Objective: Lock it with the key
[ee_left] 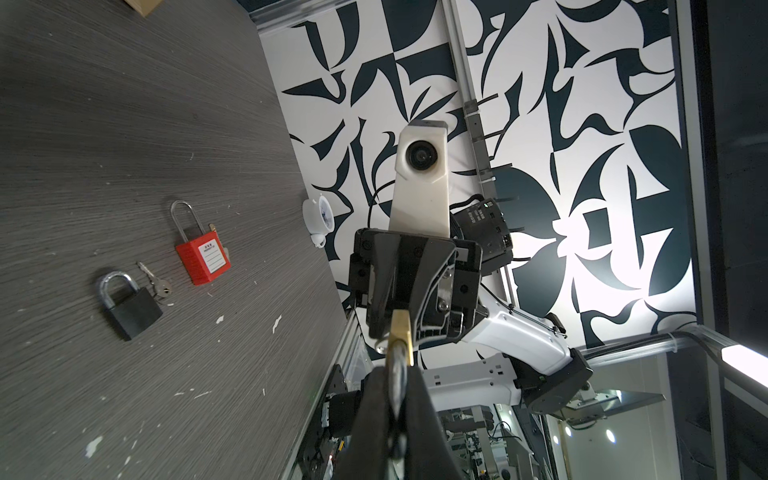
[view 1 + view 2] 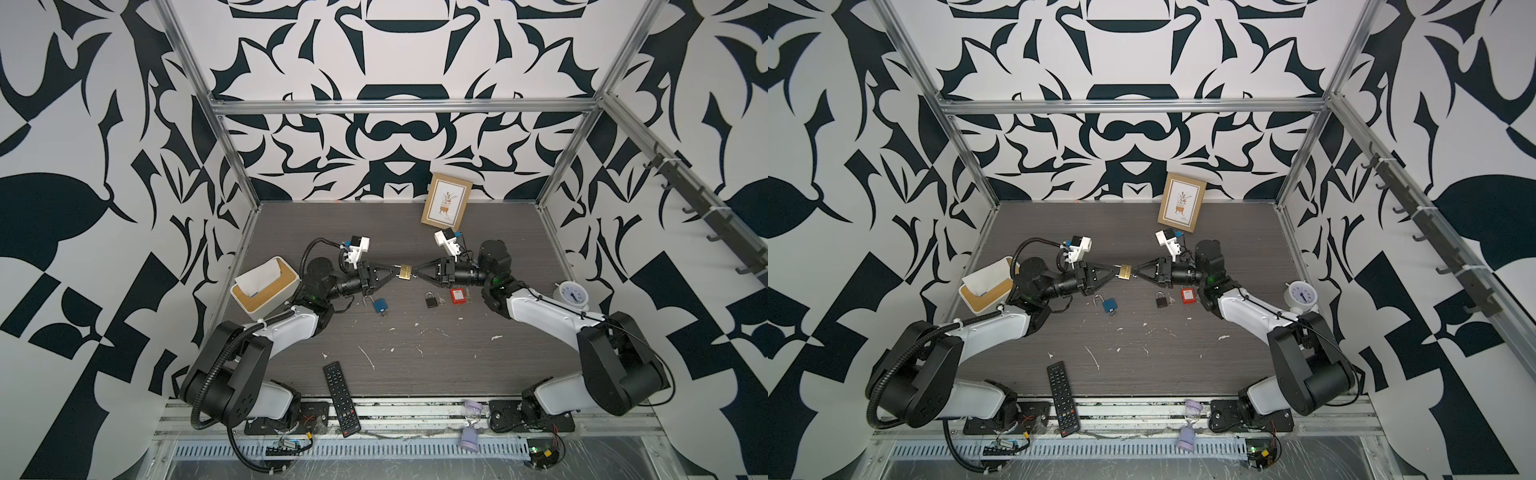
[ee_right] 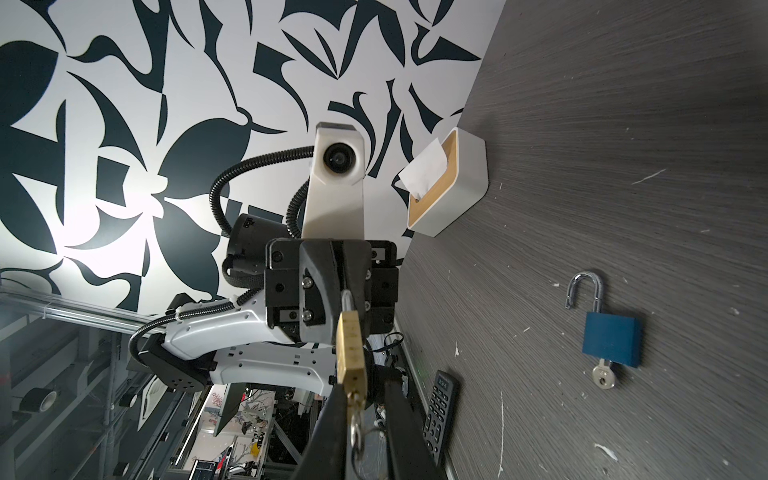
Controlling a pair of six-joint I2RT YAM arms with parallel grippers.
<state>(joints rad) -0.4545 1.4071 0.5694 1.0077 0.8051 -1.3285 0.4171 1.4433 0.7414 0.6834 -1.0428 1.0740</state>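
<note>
A brass padlock (image 2: 405, 272) (image 2: 1124, 271) hangs in the air between my two grippers above the middle of the table. My left gripper (image 2: 397, 269) (image 1: 395, 376) is shut on its steel shackle, and the brass body (image 1: 401, 332) sticks out beyond the fingertips. My right gripper (image 2: 414, 275) (image 3: 361, 395) faces it from the other side. A small key (image 3: 355, 409) sits in the bottom of the brass padlock (image 3: 351, 353) with a ring hanging from it. The key lies between the right fingers, against one of them, with a gap to the other.
On the table lie an open blue padlock (image 2: 380, 305) with its key, a black padlock (image 2: 431, 300) beside a loose key, and a red padlock (image 2: 457, 296). A tissue box (image 2: 266, 289) stands left, a clock (image 2: 572, 294) right, a picture frame (image 2: 446, 205) at the back, a remote (image 2: 340, 399) in front.
</note>
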